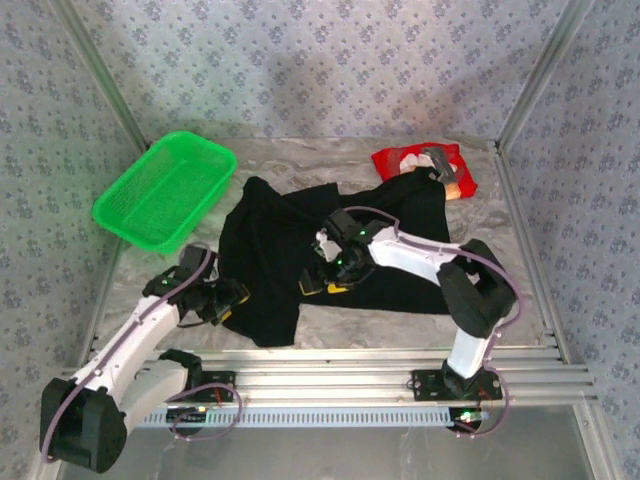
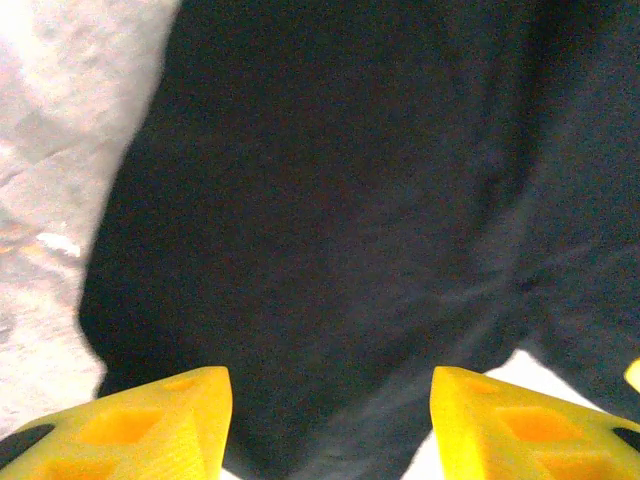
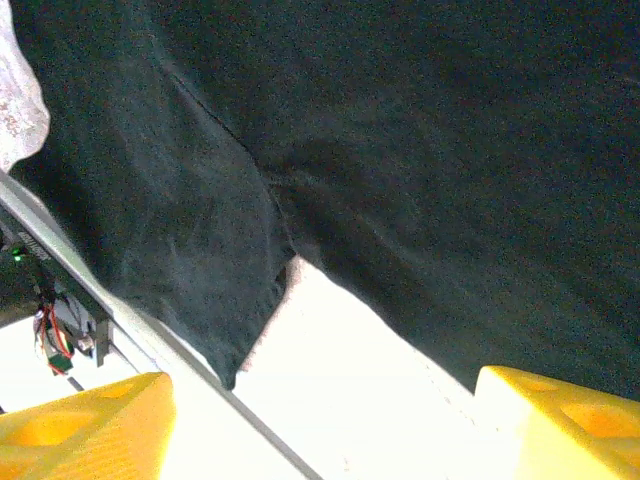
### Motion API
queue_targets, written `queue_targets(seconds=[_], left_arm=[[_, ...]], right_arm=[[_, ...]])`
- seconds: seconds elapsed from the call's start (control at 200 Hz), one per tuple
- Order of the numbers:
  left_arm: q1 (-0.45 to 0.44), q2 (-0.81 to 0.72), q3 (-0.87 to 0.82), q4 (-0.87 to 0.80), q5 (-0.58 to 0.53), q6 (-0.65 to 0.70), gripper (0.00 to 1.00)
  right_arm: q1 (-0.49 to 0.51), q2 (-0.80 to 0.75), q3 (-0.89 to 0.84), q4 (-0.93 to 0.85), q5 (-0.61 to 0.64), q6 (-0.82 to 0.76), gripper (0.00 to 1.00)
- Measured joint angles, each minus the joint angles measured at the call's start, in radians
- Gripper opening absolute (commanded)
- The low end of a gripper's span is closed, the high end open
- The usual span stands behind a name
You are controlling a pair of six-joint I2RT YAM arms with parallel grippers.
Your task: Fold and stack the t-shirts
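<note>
On the marbled table [image 1: 300, 160], the black t-shirt [image 1: 265, 235] sprawls rumpled, touching the red t-shirt [image 1: 398, 160]. Our left gripper [image 1: 228, 298] and right gripper [image 1: 322, 278] gape empty; we may pinch doubled layers, skewing the fold.

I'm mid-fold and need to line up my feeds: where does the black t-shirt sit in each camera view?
Top external: the black t-shirt lies spread across the middle of the table.
Left wrist: the black t-shirt covers the centre and right, with table at the left.
Right wrist: the black t-shirt covers the top and right, with table below.
Shared landmark: the shirt's edge against the pale table.
</note>
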Motion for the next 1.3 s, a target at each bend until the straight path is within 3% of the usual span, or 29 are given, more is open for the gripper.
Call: queue_targets(seconds=[0.32, 0.465, 0.57, 0.909, 0.959, 1.029, 1.074, 1.154, 1.299], left_arm=[[0.0, -0.002, -0.109, 0.032, 0.013, -0.058, 0.44], [-0.007, 0.053, -0.132, 0.094, 0.029, -0.073, 0.2], [-0.016, 0.079, -0.129, 0.12, 0.035, -0.078, 0.12], [-0.016, 0.162, 0.016, 0.137, 0.035, -0.054, 0.04], [-0.019, 0.178, 0.047, 0.124, 0.034, -0.043, 0.1], [-0.027, 0.164, 0.075, 0.098, 0.026, -0.029, 0.39], [-0.027, 0.123, 0.073, 0.073, 0.023, -0.027, 0.5], [-0.026, 0.001, 0.043, 0.019, 0.015, -0.035, 0.56], [-0.027, -0.15, -0.039, -0.066, 0.006, -0.065, 0.58]], right_arm=[[-0.003, 0.079, 0.073, 0.014, 0.0, 0.0, 0.8], [-0.019, 0.079, 0.073, 0.014, 0.0, 0.0, 0.81], [-0.036, 0.079, 0.073, 0.014, 0.0, 0.0, 0.81], [-0.072, 0.077, 0.069, 0.013, 0.0, -0.001, 0.8], [-0.078, 0.073, 0.066, 0.012, 0.0, -0.003, 0.8], [-0.085, 0.066, 0.062, 0.006, 0.001, -0.01, 0.82], [-0.088, 0.056, 0.055, 0.005, 0.002, -0.018, 0.82], [-0.094, 0.032, 0.04, 0.004, 0.0, -0.027, 0.83], [-0.101, -0.013, -0.003, 0.009, -0.004, -0.041, 0.84]])
